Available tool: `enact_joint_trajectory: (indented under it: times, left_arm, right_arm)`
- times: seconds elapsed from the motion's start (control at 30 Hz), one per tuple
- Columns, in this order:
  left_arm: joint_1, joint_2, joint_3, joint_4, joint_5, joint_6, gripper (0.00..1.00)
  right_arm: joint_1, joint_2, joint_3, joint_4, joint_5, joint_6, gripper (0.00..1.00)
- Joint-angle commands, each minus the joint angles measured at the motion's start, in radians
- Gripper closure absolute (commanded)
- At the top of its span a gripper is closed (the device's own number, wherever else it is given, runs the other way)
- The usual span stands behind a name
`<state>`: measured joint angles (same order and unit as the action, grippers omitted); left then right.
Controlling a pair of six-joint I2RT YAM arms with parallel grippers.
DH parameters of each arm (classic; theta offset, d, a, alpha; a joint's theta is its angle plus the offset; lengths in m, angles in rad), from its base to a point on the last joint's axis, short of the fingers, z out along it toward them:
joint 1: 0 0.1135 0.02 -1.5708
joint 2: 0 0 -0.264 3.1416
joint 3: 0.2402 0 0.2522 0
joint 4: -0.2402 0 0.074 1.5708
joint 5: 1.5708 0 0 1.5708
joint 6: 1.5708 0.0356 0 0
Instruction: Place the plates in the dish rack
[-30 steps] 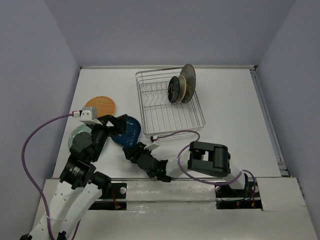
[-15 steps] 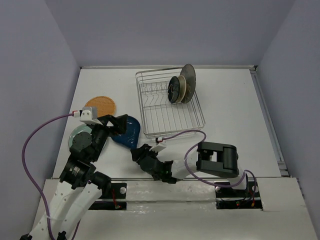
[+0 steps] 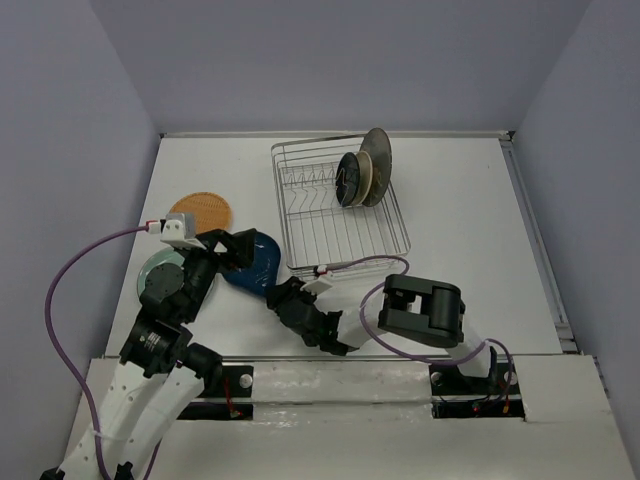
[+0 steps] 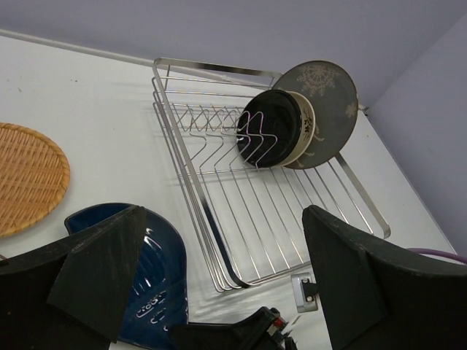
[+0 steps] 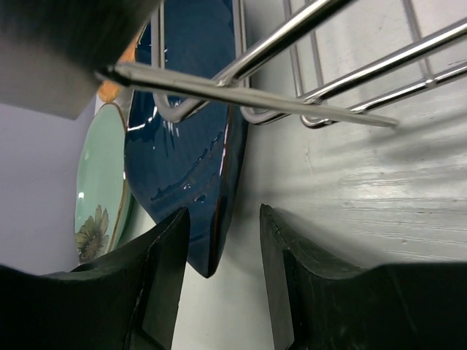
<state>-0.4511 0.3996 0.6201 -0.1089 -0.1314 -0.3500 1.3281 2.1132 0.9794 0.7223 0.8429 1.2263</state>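
Note:
The dark blue plate (image 3: pixel 258 262) lies left of the dish rack (image 3: pixel 340 215), its right side tilted up against the rack's corner. My right gripper (image 3: pixel 279 297) is open, its jaws on either side of the blue plate's near rim (image 5: pixel 213 248), with a gap on the right side. My left gripper (image 3: pixel 234 250) is open and empty above the blue plate (image 4: pixel 157 281). The black (image 3: pixel 347 180), cream (image 3: pixel 362 180) and grey deer (image 3: pixel 378 152) plates stand in the rack. The orange woven plate (image 3: pixel 205 210) and the pale teal plate (image 3: pixel 158 268) lie on the table at left.
The rack's wire corner (image 5: pixel 292 87) sits close above my right gripper (image 5: pixel 222 270). The teal plate (image 5: pixel 98 182) lies left of the blue one. A purple cable (image 3: pixel 365 265) from the right arm runs along the rack's near edge. Walls enclose the table on three sides.
My right gripper has moved forward and right, up to the blue plate's near rim; its elbow has shifted left. The left arm has not moved.

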Motion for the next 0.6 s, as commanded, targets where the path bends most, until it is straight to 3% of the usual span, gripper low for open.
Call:
enact_joint_trajectory:
  times: [0.0,0.03,0.17,0.2,0.33,0.53,0.57]
  left_arm:
    - [0.003,0.015,0.027,0.055,0.010,0.000,0.01]
    - [0.005,0.015,0.027,0.055,0.012,0.002,0.01]
    - [0.006,0.019,0.026,0.054,0.012,0.000,0.01]
    - [0.006,0.021,0.027,0.055,0.012,0.003,0.01]
    - [0.005,0.019,0.027,0.055,0.013,0.003,0.01]
    - [0.006,0.019,0.027,0.054,0.013,0.002,0.01]
    - [0.006,0.016,0.027,0.054,0.013,0.002,0.01]
  right_arm:
    - [0.008,0.042,0.031,0.065,-0.008,-0.034,0.51]
    - [0.008,0.044,0.033,0.065,-0.005,-0.036,0.51]
    - [0.008,0.056,0.057,0.033,-0.014,-0.045,0.79]
    - [0.008,0.051,0.058,0.022,-0.019,-0.039,0.82]
    - [0.026,0.009,0.016,-0.018,-0.033,-0.011,0.89]
    - [0.109,-0.135,-0.041,-0.253,-0.036,0.064,0.93]
    - [0.118,-0.154,-0.042,-0.373,-0.031,0.090,0.93]
